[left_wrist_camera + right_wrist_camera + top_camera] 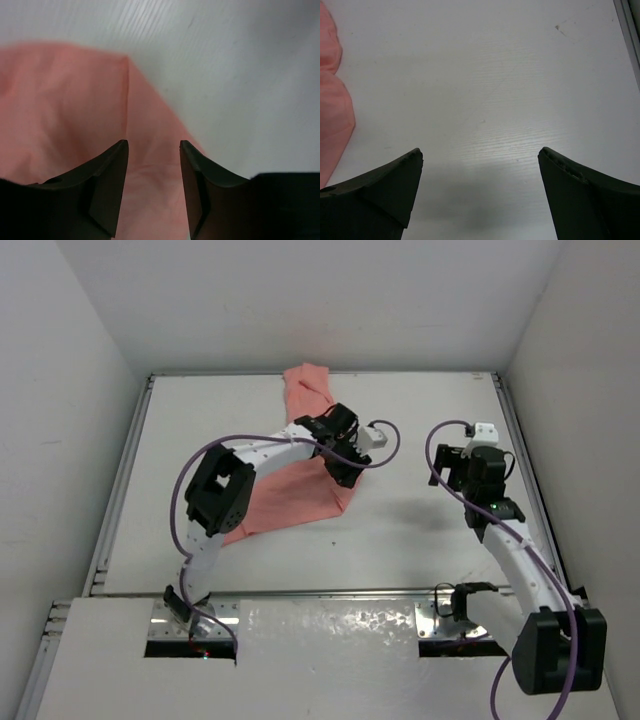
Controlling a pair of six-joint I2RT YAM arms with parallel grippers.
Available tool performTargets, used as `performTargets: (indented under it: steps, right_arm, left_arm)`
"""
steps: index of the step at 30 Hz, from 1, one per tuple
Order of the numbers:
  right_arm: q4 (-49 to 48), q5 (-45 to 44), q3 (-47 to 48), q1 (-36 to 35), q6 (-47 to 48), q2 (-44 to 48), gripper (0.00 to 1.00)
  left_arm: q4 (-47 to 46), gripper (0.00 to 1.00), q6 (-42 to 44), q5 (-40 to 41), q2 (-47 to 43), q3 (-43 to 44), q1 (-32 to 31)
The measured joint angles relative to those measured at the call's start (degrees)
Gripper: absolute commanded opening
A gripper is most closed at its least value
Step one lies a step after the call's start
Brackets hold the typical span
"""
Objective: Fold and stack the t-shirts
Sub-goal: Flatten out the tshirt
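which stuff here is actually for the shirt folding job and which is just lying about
For the job: salmon t-shirt; left gripper, open above it; right gripper, open.
Not part of it: white table; enclosure walls.

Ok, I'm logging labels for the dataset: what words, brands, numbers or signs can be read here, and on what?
None: no text can be read in any view.
The t-shirt is plain, with no print showing.
The left gripper, the right gripper and the table show no lettering.
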State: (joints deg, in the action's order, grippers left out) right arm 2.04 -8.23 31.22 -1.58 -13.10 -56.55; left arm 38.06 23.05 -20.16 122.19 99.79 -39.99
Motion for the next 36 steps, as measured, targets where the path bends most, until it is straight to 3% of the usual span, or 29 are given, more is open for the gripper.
performTargets:
  steps: [5, 8, 13, 18, 20, 22, 24, 25, 32, 36]
  right_arm:
    - [-0.17, 3.26, -2.27, 0.00, -1.36, 4.28, 0.87]
    - [-1.31, 5.81, -4.74, 0.00, -3.08, 5.38, 0.86]
    - [-1.62, 8.09, -6.78, 0.00, -4.98, 5.51, 0.85]
    - [-1.99, 8.48, -7.19, 0.00, -5.18, 5.60, 0.85]
    - [-1.92, 8.46, -7.19, 0.00, -5.18, 5.62, 0.86]
    - [-1.84, 8.46, -7.19, 0.00, -5.16, 5.64, 0.85]
    - [-1.60, 8.46, -7.19, 0.00, -5.11, 5.84, 0.85]
    - [-1.53, 8.46, -7.19, 0.00, -5.05, 5.95, 0.85]
    - [1.01, 9.92, -6.43, 0.00, -3.96, 3.23, 0.84]
    - [2.99, 11.21, -4.85, -0.04, -2.86, 0.74, 0.75]
  left_arm:
    - [-3.19, 0.47, -10.91, 3.26, -0.44, -7.93, 2.80]
    - [-4.48, 0.47, -16.00, 6.34, -0.28, -8.24, 3.08]
    - [-6.91, 0.47, -19.23, 7.41, -0.28, -8.31, 2.60]
    - [-8.04, 0.40, -22.14, 5.62, -0.11, -9.90, 2.43]
    - [-8.13, 0.36, -22.75, 5.29, 0.13, -9.90, 2.43]
    - [-8.13, 0.24, -23.06, 5.35, 0.39, -9.90, 2.43]
    - [-8.02, 0.00, -23.39, 5.38, 0.74, -9.90, 2.43]
    - [-7.98, 0.00, -23.45, 5.38, 0.85, -9.90, 2.43]
    - [-7.65, 0.00, -15.72, 4.22, -0.59, -10.99, 2.03]
    - [-1.20, 0.00, 2.51, 2.86, -11.34, -20.24, 1.51]
